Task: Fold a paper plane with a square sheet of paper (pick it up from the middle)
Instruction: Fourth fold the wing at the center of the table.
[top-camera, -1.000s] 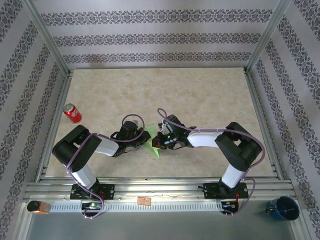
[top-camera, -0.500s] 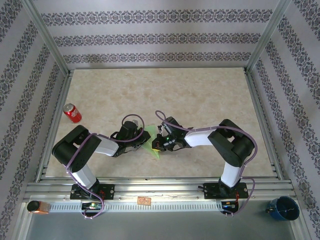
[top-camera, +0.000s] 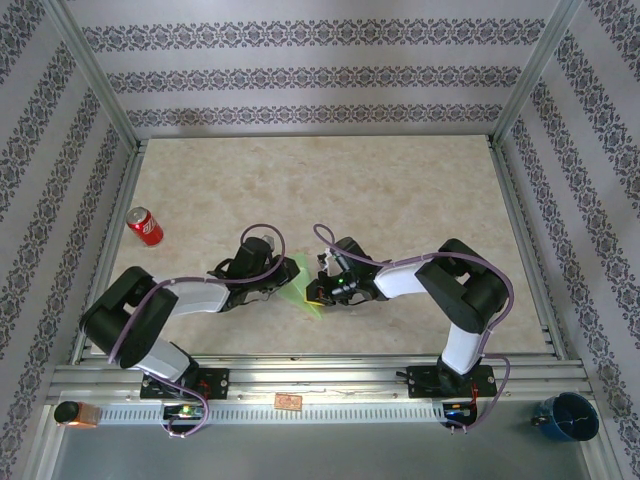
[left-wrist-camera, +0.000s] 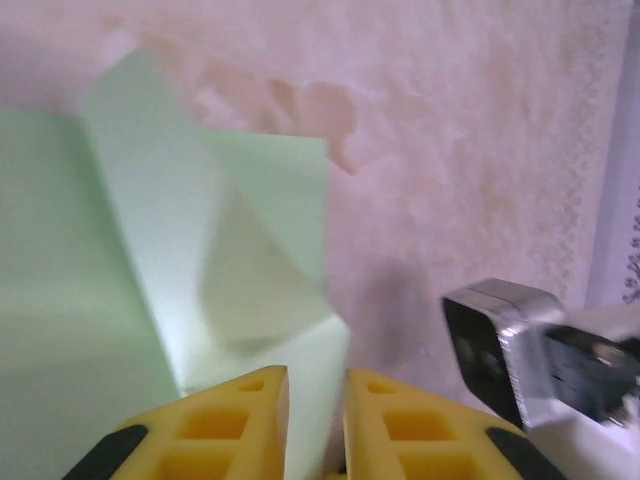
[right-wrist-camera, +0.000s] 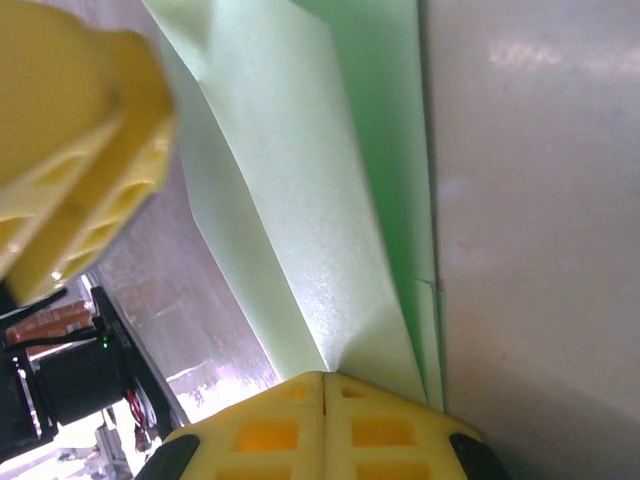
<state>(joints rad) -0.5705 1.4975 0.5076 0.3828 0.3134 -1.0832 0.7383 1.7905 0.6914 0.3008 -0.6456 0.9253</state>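
Observation:
The light green sheet of paper (top-camera: 303, 283) lies near the table's front middle, folded into a narrow, pointed paper plane shape. My right gripper (top-camera: 316, 294) is at its right edge. In the right wrist view its fingers (right-wrist-camera: 325, 378) are pressed together on a raised crease of the layered paper (right-wrist-camera: 300, 200). My left gripper (top-camera: 283, 287) is at the paper's left side. Its yellow fingers (left-wrist-camera: 317, 400) stand slightly apart, and creased paper (left-wrist-camera: 150, 250) shows in the gap and beyond them. One left finger (right-wrist-camera: 80, 150) appears at the upper left of the right wrist view.
A red soda can (top-camera: 144, 226) lies at the table's left edge. A blue cup (top-camera: 565, 415) sits off the table at the lower right. Metal frame rails (top-camera: 300, 370) border the front. The right wrist's silver camera box (left-wrist-camera: 500, 350) is close beside the left fingers.
The left arm's elbow has swung left and lower, and its jaws have parted a little. The right gripper has lowered slightly toward the table and stays shut.

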